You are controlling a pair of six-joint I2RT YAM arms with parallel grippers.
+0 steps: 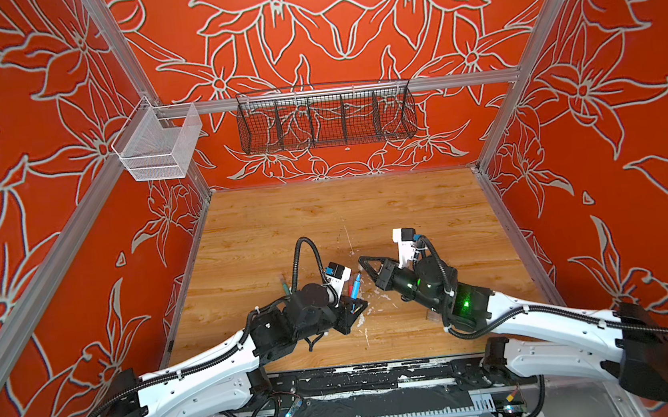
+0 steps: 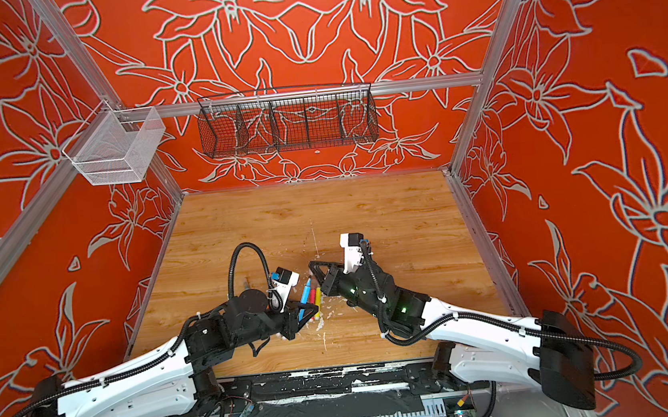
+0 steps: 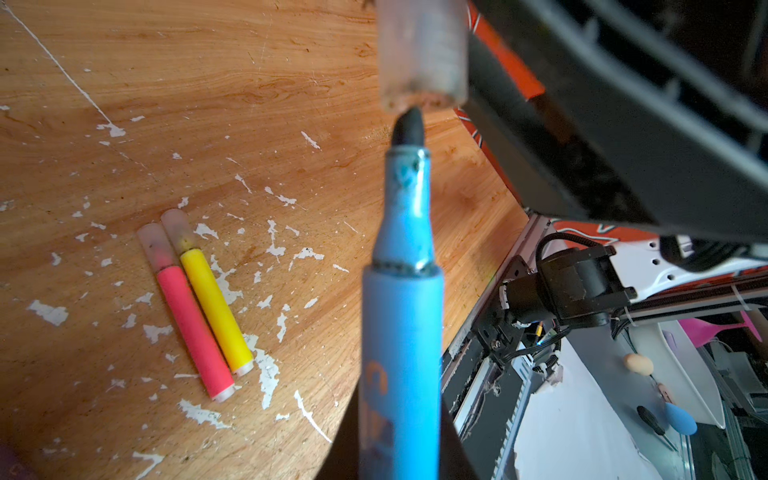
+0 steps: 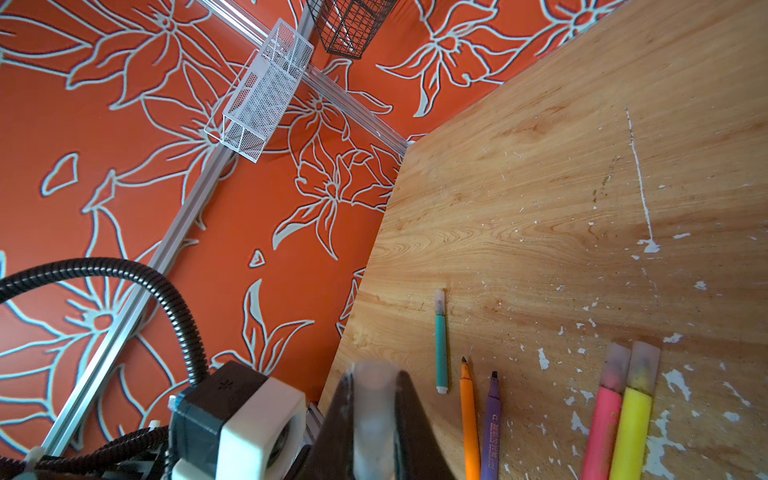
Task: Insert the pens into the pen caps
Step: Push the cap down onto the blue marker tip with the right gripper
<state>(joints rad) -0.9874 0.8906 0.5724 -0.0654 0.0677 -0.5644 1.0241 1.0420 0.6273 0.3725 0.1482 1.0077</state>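
1. In both top views the two arms reach in from the near edge and meet low over the near middle of the desk (image 1: 325,218). The left hand (image 1: 353,304) pinches the blue pen (image 1: 357,286) by its rear barrel, with the tip angled up toward the right hand (image 1: 364,263). The right hand's fingers are pressed together on something too small to make out here. Both pieces hang in the air with nothing bracing them, so any small wobble of either wrist could spoil the line-up.

2. In the left wrist view the pen's dark tip touches the rim of the clear cap (image 3: 422,54), to one side of its mouth, not at the centre. Pushing on from here would likely jam the nib on the rim. That could tilt the cap in its grip or slide the pen back through the fingers. The pink pen (image 3: 193,328) and yellow pen (image 3: 216,307) lie capped and touching on the desk below.

3. In the right wrist view the right hand pinches the cap across its smooth body, which is blurred here. A hard sideways shove could twist or pop it loose. Beyond it the green pen (image 4: 440,345) lies capped. The orange pen (image 4: 469,424) and purple pen (image 4: 492,428) lie close together with bare tips.
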